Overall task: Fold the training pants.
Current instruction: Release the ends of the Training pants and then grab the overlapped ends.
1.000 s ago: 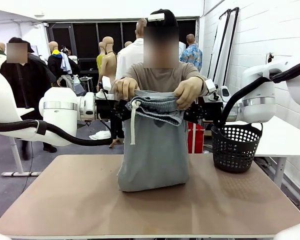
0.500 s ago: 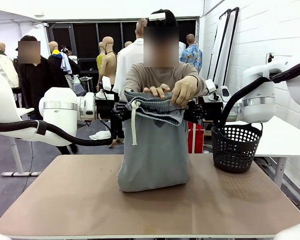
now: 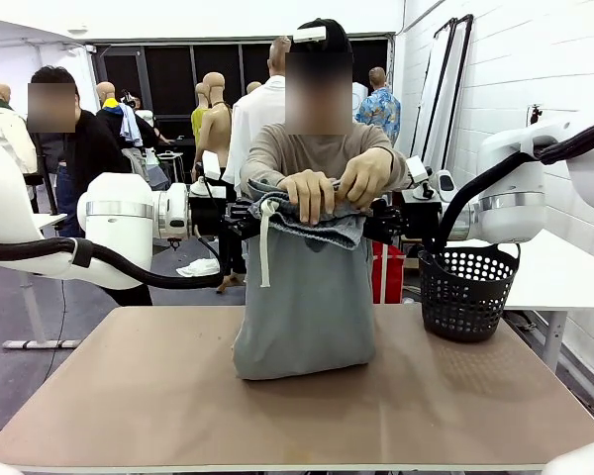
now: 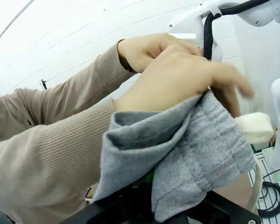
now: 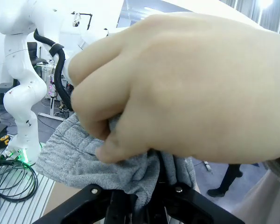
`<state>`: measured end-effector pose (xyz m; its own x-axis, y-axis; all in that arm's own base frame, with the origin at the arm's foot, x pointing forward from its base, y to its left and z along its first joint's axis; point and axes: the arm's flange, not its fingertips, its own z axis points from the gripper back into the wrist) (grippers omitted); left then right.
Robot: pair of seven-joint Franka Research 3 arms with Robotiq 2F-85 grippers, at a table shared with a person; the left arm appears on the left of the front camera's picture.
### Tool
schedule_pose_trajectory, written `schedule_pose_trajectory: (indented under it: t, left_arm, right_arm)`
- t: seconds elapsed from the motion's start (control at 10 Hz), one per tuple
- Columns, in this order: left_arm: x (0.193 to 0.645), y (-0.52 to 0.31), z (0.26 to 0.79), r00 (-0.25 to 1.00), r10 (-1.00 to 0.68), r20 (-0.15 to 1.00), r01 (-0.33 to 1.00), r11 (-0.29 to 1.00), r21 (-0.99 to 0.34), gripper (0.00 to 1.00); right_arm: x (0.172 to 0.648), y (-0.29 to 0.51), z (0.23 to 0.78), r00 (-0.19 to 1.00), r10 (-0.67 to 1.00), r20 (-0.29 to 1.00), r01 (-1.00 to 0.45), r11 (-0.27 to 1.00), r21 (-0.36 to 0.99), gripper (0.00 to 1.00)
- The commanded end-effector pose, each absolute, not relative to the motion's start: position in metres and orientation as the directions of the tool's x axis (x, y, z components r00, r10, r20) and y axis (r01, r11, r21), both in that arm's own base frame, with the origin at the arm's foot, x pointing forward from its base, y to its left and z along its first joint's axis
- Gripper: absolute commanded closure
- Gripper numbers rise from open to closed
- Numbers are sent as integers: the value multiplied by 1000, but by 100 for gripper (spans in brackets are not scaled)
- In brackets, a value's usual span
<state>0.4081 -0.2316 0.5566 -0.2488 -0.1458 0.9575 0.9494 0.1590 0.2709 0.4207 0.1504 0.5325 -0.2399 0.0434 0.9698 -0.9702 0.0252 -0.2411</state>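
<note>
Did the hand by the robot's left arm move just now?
Yes. That hand slid along the training pants toward the black basket, meeting the other hand.

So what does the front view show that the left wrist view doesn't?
Front view: the pants hanging folded up short, their lower edge smooth, the right gripper at the far end of the waistband, and the basket. Left wrist view: up close, grey cloth pinched in the left gripper, and the person's ribbed sleeve. Both: the person's hands on the waistband.
</note>
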Motion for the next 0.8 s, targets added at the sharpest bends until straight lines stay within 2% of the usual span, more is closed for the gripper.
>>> schedule_pose_trajectory:
  t: [0.0,0.7]
  left_arm:
    - [407,-231,558,-254,-141,957,950,152,275,100]
    - [407,-231,558,-254,-141,957,950,152,275,100]
  right_arm:
    - [420,150,534,-243,41,969,-969,25,-244,100]
    - [420,150,534,-243,41,969,-969,25,-244,100]
